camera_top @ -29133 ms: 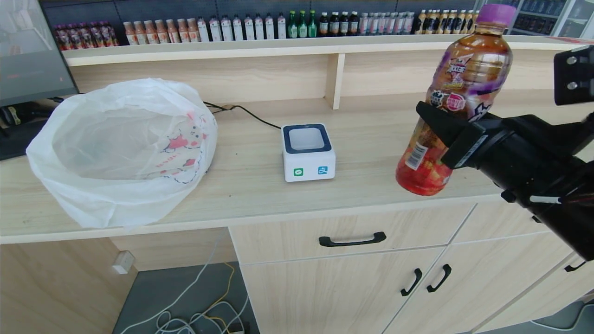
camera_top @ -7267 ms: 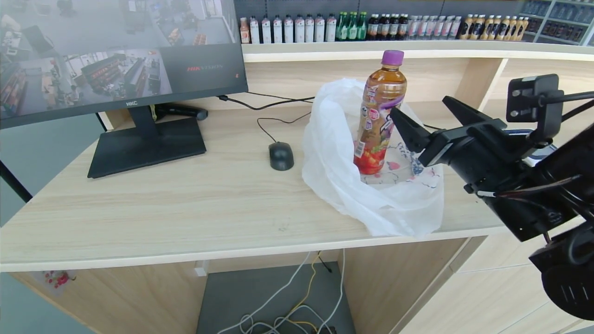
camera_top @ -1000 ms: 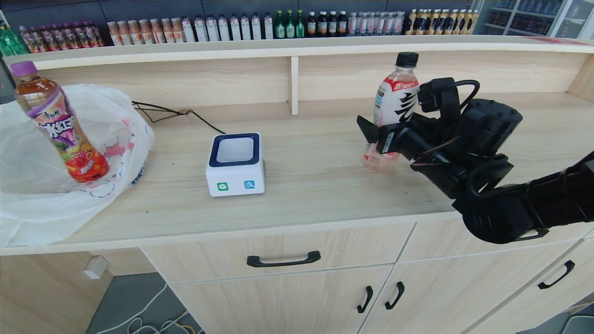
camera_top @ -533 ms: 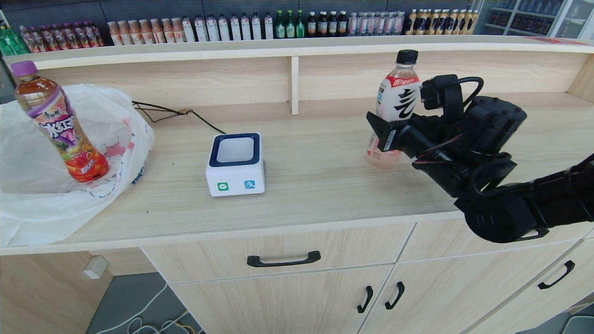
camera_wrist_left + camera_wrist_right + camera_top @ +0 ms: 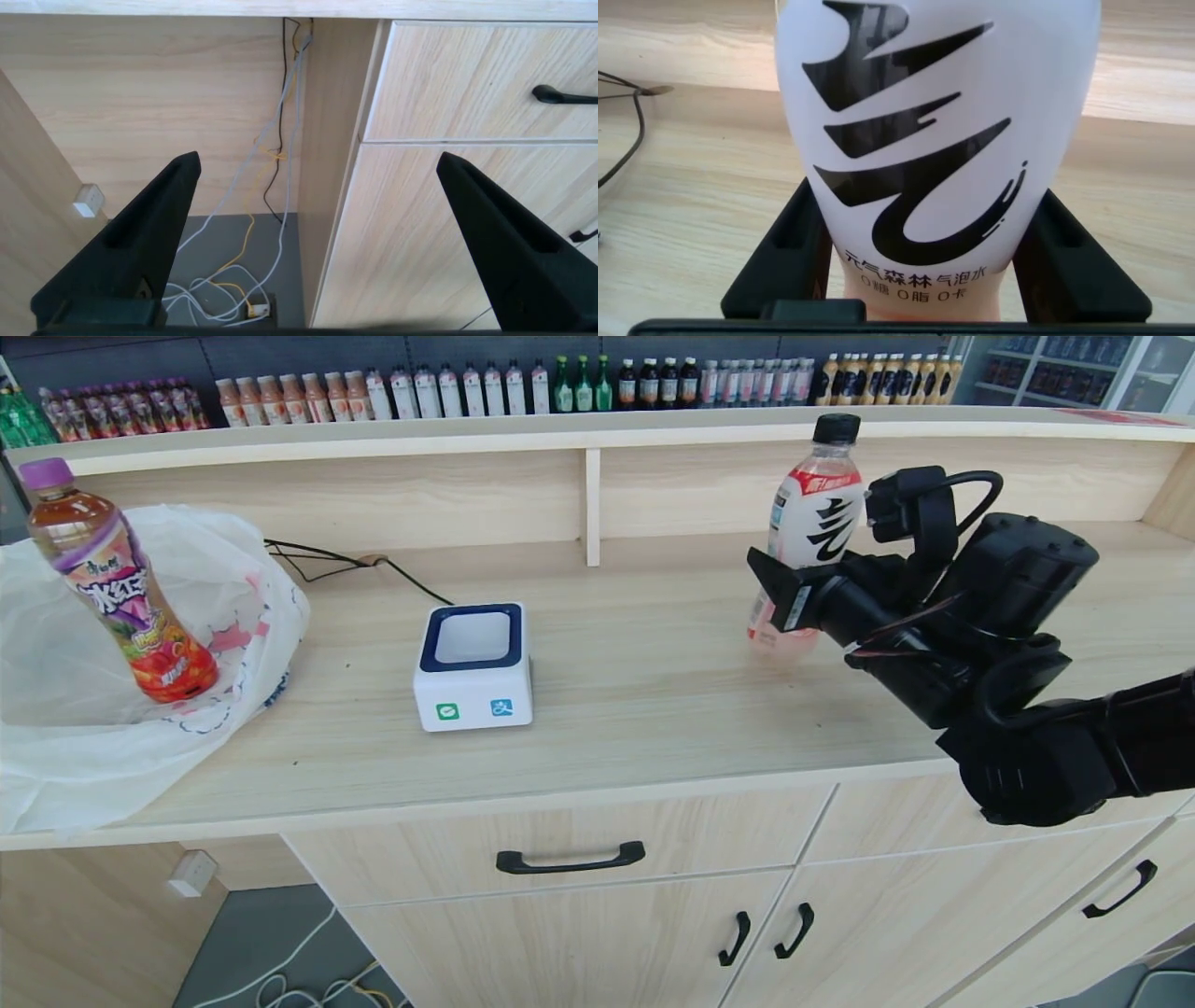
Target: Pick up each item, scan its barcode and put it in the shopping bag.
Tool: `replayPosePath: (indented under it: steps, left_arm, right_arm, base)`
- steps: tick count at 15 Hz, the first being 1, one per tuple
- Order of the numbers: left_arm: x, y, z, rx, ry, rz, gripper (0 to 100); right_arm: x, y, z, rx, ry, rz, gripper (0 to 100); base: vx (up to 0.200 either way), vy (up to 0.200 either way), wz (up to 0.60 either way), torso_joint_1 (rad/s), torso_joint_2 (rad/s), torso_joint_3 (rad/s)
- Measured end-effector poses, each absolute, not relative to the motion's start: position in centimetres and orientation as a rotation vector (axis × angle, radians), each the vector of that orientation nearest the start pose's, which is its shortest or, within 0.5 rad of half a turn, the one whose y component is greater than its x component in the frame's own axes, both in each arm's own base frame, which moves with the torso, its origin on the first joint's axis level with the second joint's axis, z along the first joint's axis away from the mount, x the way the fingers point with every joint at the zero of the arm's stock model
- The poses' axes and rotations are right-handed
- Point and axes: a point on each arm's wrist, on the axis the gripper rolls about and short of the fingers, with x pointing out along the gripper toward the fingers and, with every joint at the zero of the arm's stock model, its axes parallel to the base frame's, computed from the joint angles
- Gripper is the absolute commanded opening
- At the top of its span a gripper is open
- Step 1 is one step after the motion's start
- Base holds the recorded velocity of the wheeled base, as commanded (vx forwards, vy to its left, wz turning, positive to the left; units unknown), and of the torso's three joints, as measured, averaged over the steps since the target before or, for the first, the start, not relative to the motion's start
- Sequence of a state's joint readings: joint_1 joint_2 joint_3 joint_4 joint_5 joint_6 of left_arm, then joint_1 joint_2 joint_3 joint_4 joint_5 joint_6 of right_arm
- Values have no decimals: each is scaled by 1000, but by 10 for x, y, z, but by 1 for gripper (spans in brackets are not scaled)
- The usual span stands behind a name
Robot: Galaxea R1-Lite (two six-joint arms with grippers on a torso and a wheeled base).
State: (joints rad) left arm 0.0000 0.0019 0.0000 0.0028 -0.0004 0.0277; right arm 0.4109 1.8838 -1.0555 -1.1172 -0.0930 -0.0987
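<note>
Your right gripper (image 5: 792,602) is pinching the pale pink bottle (image 5: 810,537) low on its body. One finger (image 5: 773,581) shows on the side facing the scanner (image 5: 474,663), and the other is hidden behind the bottle. In the right wrist view you can see both dark fingers (image 5: 789,247) pressed against either side of the white label, with the bottle filling the gap between them. The bottle stands nearly upright with its black cap on top, over the right part of the counter (image 5: 644,709). You cannot tell from these views whether its base touches the wood or hangs just above it. The scanner, a white box with a dark-framed window facing up, sits near the middle of the counter. It is well apart from the held bottle and lies between it and the shopping bag (image 5: 65,737). The bag is white plastic, slumped open at the left end of the counter. A tea bottle (image 5: 117,588) with a purple cap stands inside it, leaning a little. A dark cable (image 5: 373,563) runs along the back of the counter behind the scanner toward the bag. Your left gripper (image 5: 313,247) is spread wide with nothing between its fingers (image 5: 140,243). It hangs below counter level in front of the cupboard (image 5: 448,215), looking down at loose wires (image 5: 238,280) on the floor, with a black drawer handle (image 5: 565,93) off to one side. A row of bottles (image 5: 560,383) lines the shelf behind the counter.
</note>
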Motion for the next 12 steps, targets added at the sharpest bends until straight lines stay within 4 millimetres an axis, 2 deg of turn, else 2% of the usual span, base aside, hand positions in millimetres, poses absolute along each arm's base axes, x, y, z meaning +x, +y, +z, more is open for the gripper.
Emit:
replayPosePath:
  steps: [4,8,10,12]
  left_arm:
    - [-23,0,75,26,5,0,100]
    - [-23,0,75,26,5,0,100]
    - [-23,0,75,26,5,0,100]
    - [-23,0,75,26,5,0,100]
  right_arm:
    - [316,145,254,-26,-331,321,0]
    - [274,133,279,-38,-361,339,0]
    - [254,124,283,-40,-369,345,0]
    - [234,117,278,-45,-353,362,0]
  base:
    - [0,0,0,0,0,0]
    - [0,0,0,0,0,0]
    - [0,0,0,0,0,0]
    - [0,0,0,0,0,0]
